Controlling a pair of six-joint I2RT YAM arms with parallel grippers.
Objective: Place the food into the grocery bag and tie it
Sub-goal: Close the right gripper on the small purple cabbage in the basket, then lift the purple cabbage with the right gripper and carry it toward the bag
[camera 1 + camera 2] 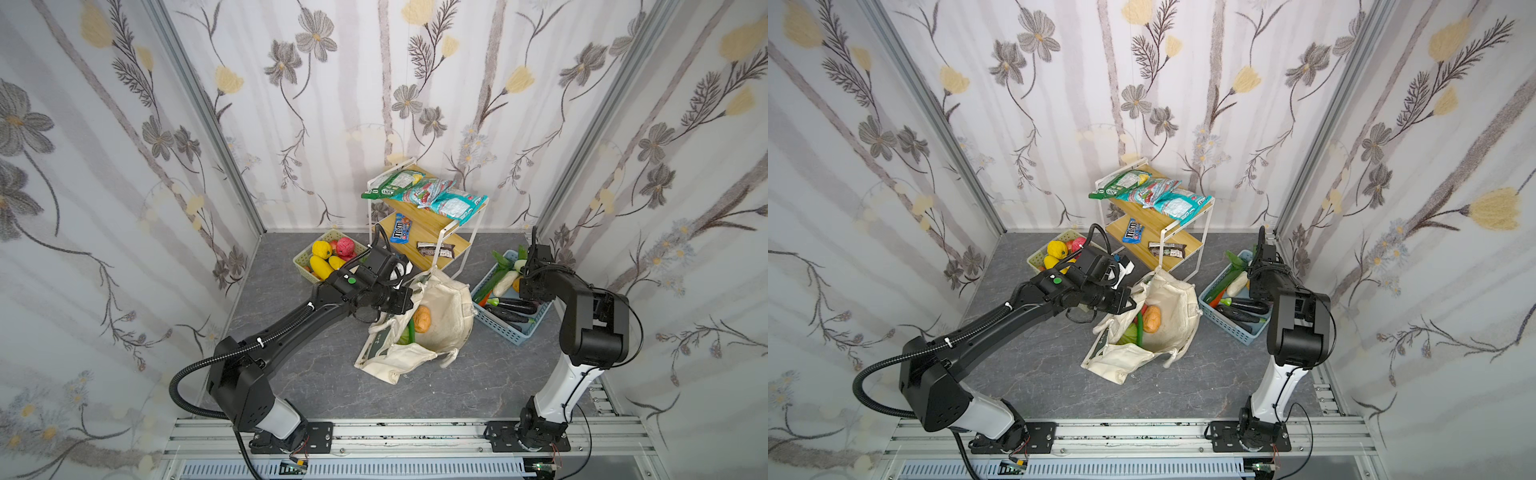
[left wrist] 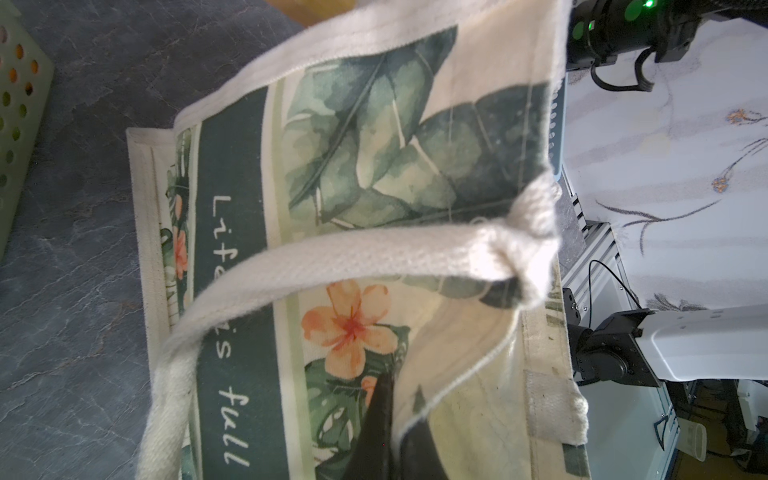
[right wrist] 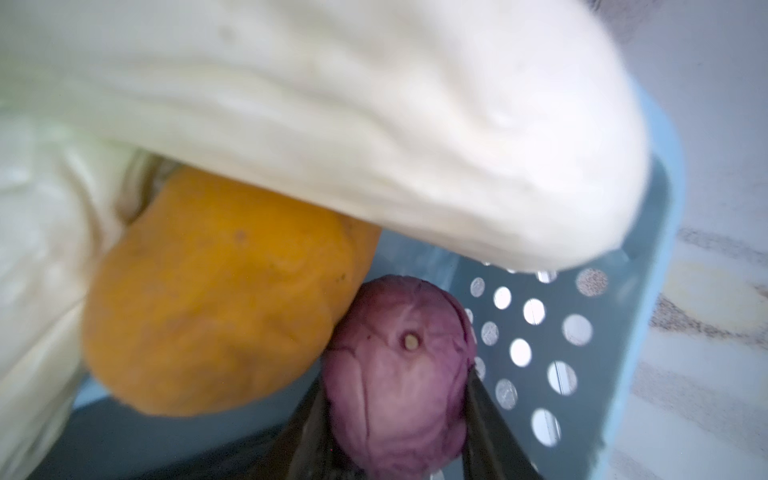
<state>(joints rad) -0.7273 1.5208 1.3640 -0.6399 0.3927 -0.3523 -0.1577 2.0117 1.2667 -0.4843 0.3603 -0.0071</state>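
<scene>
Cream canvas tote with green leaf print and dark lettered band (image 1: 446,307) sits slumped mid-tabletop, nearer the back edge, mouth open upward. Inside it are a tan-orange rounded toy (image 1: 422,319) and green toy pieces (image 1: 409,331). Left gripper (image 1: 409,300) is clenched on the tote's rim. The left wrist view shows the dark fingers (image 2: 376,419) pinching the cloth edge, with the thick white rope handle (image 2: 353,257) lying across the print.

Right gripper (image 3: 395,399) is down in the light blue plastic lattice basket (image 1: 515,330), by the right edge of the grey marbled tabletop (image 1: 316,374) toward the back corner. Its fingers press both sides of a small purple round toy vegetable (image 3: 390,345), grasping it. An orange plastic toy fruit (image 3: 216,291) touches the purple one, and a long white toy vegetable (image 3: 374,124) lies over the orange one. Dark toy aubergines (image 1: 513,307) share the basket.

Pale green lattice basket (image 1: 301,259), holding yellow and red toy fruit, sits near the back left corner. White wire rack with wooden shelves (image 1: 440,245) stands at the back edge, with snack packets on it.
</scene>
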